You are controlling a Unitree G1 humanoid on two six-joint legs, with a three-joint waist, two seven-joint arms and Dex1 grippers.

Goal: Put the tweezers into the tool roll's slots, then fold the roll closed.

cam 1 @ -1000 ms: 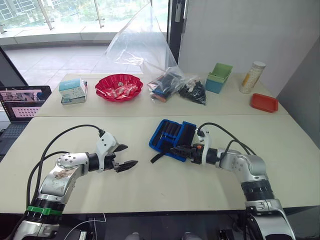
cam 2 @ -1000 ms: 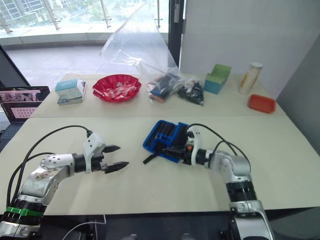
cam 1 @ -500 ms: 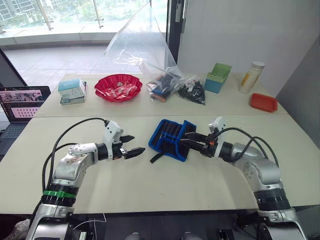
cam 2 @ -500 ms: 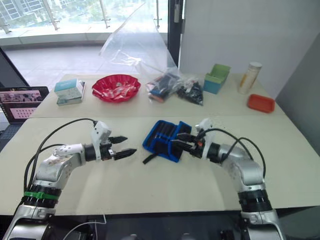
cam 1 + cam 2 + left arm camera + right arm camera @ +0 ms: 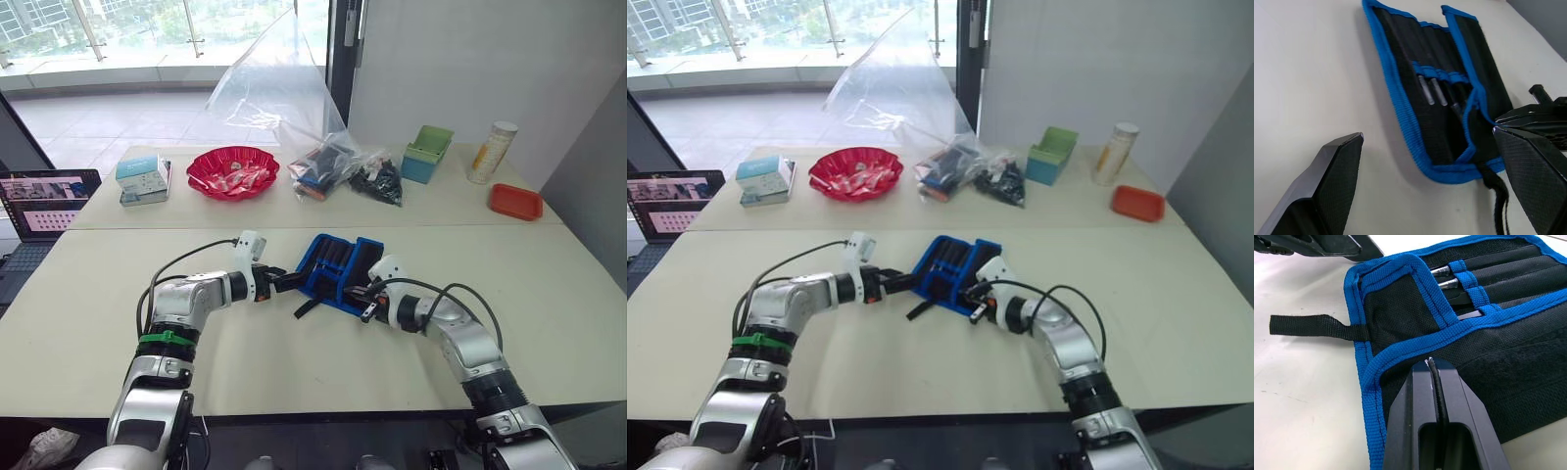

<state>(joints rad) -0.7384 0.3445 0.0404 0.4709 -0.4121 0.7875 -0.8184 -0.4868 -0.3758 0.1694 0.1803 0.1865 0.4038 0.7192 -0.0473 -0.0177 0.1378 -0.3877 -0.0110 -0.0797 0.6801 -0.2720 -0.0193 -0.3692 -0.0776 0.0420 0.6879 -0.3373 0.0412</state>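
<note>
The tool roll (image 5: 338,266) lies unfolded at the table's middle, black with blue edging, one flap partly folded over. Its thin strap (image 5: 306,308) trails off the near corner. Tweezers (image 5: 1429,90) sit in its slots, their grey ends showing under a blue band (image 5: 1442,276). My left gripper (image 5: 291,280) is open just beside the roll's left edge, level with the table. My right gripper (image 5: 1430,363) is shut, and its tip rests on the black fabric of the roll's right flap. I see no fabric between its fingers.
Along the far table stand a box (image 5: 143,176), a red bowl (image 5: 233,171), a big clear plastic bag (image 5: 294,108) with dark items, a green box (image 5: 428,152), a bottle (image 5: 493,150) and an orange tray (image 5: 516,201). A laptop (image 5: 44,196) sits far left.
My left gripper has travelled right, from open table up to the roll's left edge. My right gripper has shut and settled on the roll's right flap.
</note>
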